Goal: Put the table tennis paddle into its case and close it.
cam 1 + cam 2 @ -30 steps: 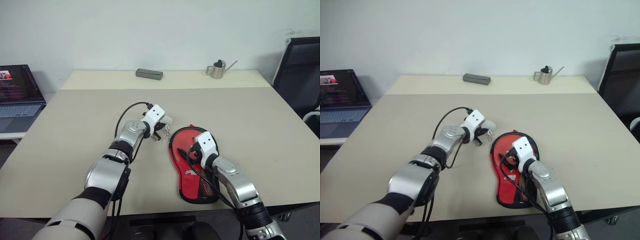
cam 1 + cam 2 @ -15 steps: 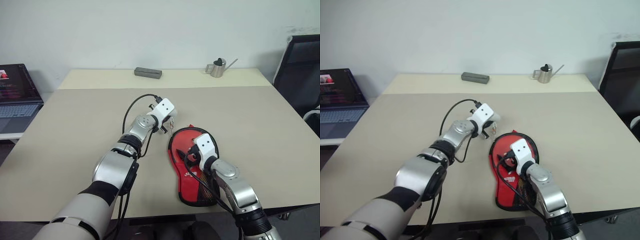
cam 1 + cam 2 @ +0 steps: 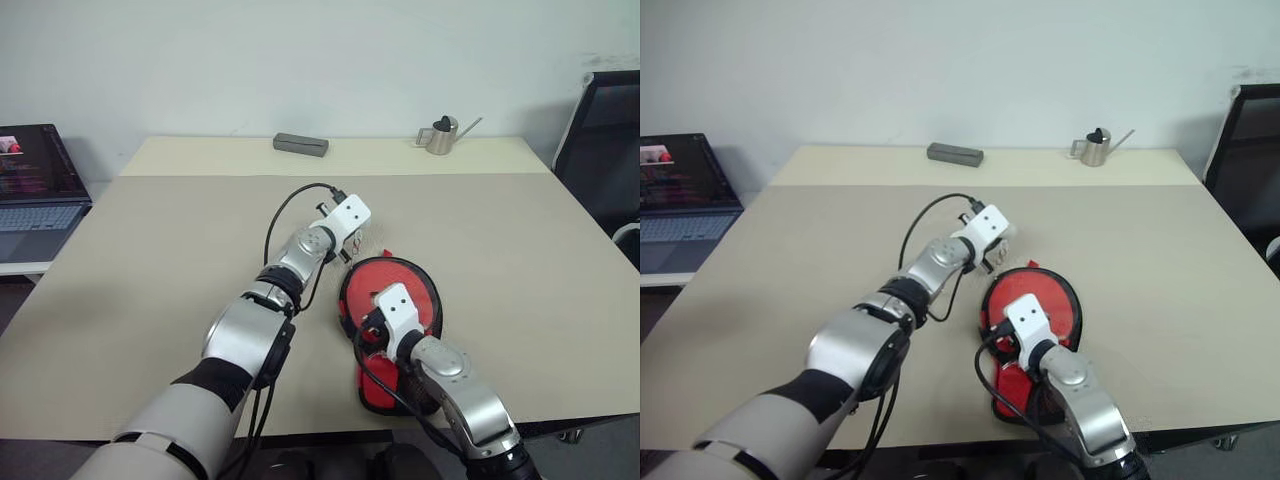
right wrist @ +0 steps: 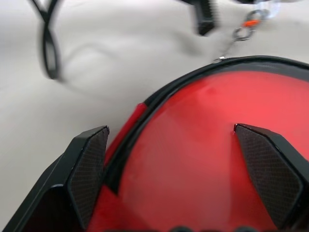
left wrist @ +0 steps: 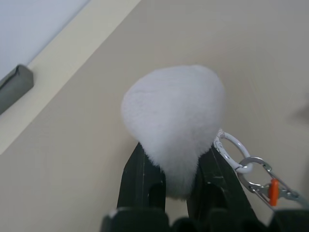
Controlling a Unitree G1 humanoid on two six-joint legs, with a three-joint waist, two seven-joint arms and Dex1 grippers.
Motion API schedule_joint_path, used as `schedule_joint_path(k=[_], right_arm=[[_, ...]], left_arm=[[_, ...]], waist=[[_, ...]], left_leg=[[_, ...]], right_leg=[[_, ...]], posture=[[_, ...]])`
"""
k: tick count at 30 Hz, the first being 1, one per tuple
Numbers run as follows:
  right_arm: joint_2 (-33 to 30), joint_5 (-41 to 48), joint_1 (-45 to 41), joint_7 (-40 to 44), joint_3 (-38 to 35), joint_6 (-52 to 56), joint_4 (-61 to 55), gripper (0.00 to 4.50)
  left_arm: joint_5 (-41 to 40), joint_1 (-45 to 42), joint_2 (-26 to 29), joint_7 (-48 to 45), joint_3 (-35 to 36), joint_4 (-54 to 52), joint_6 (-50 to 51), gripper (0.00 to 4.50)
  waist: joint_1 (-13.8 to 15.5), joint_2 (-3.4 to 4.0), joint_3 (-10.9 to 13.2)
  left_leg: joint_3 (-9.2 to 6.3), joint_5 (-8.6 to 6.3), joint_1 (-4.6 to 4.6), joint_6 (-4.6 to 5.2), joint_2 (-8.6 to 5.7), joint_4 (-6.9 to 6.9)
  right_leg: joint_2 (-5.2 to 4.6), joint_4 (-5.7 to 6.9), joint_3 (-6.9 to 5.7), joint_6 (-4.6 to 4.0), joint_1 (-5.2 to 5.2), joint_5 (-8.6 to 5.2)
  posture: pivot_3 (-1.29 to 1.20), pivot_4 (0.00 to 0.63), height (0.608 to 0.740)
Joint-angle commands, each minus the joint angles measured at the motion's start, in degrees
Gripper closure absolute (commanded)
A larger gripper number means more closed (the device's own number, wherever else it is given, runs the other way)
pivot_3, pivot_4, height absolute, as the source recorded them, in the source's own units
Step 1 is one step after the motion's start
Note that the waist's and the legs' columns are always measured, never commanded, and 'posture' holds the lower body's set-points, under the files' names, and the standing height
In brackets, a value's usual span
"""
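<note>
The beige worktop (image 3: pixel 150 260) carries everything, with a paler strip along its far edge. To the left, off the worktop, an open laptop (image 3: pixel 35 190) sits on a lower surface; at the far right stands a black chair (image 3: pixel 610 130). On the far strip lie a grey oblong box (image 3: pixel 300 145) and, further right, a small metal watering can (image 3: pixel 440 135).

The case (image 3: pixel 400 295), red with black trim, lies flat near the near edge, right of centre, its round end pointing away and its narrow end towards the near edge. The right gripper (image 4: pixel 178 159) hovers low over the round end, its jaws spread wide with one finger (image 4: pixel 87 169) at the case's left rim and the other over the red fabric. The paddle itself cannot be made out.

The left gripper (image 5: pixel 176 164) reaches just beyond the case's far rim, its jaws pinching the white fluffy zipper charm (image 5: pixel 174 116). A white ring and metal clip (image 5: pixel 246 169) hang beside it.
</note>
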Motion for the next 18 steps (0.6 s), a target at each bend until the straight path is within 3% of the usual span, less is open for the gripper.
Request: schedule_joint_path(k=[1, 18], right_arm=[[-0.2, -0.1, 5.0, -0.7, 2.3, 6.3, 4.2, 0.00], [-0.8, -0.4, 8.7, -3.6, 1.6, 7.7, 0.2, 0.00]], left_arm=[[1.5, -3.3, -0.7, 0.6, -0.7, -0.9, -1.6, 4.25], [6.1, -4.9, -7.0, -1.2, -3.1, -0.4, -1.4, 4.25]], waist=[[0.0, 0.00, 0.0], [0.8, 0.00, 0.0]], left_leg=[[-0.01, 0.00, -0.01, 0.00, 0.00, 0.00], [0.00, -0.06, -0.08, 0.07, -0.15, -0.01]], right_leg=[[0.00, -0.04, -0.01, 0.00, 0.00, 0.00], [-0.13, -0.37, -0.04, 0.08, 0.14, -0.05]], posture=[[0.00, 0.150, 0.740], [0.00, 0.150, 0.740]])
